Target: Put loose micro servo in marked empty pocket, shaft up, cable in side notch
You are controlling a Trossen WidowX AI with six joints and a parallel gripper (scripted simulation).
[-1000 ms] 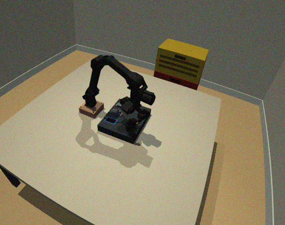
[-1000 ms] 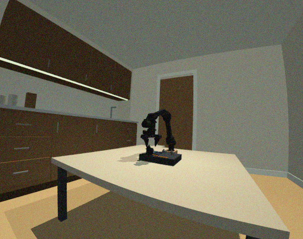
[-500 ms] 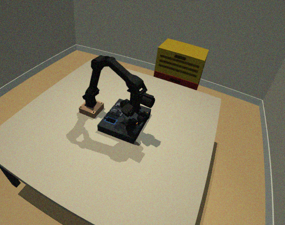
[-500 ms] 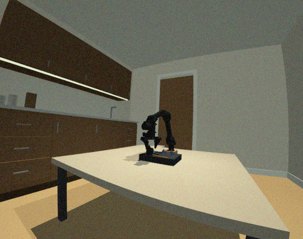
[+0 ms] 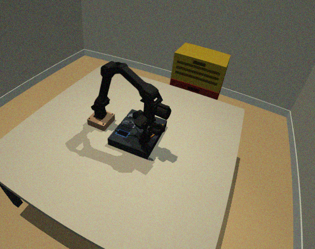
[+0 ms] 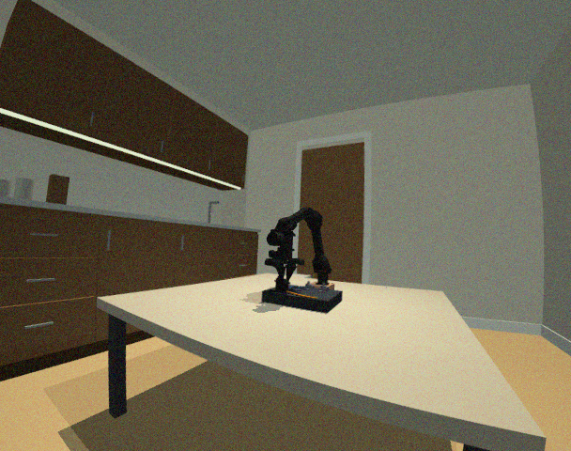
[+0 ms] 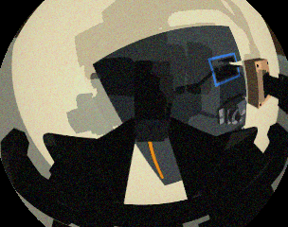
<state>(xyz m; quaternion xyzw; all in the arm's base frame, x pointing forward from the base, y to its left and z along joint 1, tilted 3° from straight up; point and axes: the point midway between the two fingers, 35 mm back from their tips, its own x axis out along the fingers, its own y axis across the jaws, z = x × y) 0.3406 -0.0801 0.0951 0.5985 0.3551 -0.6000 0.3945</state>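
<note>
The dark robot deck [image 5: 125,146] [image 6: 319,302] [image 7: 182,47] lies in the middle of the white table. The empty pocket, outlined in blue [image 5: 124,130] [image 7: 211,71], is at the deck's near-left part in the top view. My gripper [image 5: 145,135] [image 6: 282,285] [image 7: 152,123] points straight down over the deck's right side, away from the pocket. Its fingers have come in around the micro servo [image 7: 147,97], a dark block at their tips. The servo's orange cable [image 7: 155,161] [image 5: 152,135] trails from it. The top and exterior views are too small to show the contact.
The arm's wooden base block [image 5: 100,121] [image 7: 258,82] stands just left of the deck. Other fitted parts [image 5: 128,122] sit on the deck behind the pocket. A yellow and red box [image 5: 200,69] stands on the floor beyond the table's far edge.
</note>
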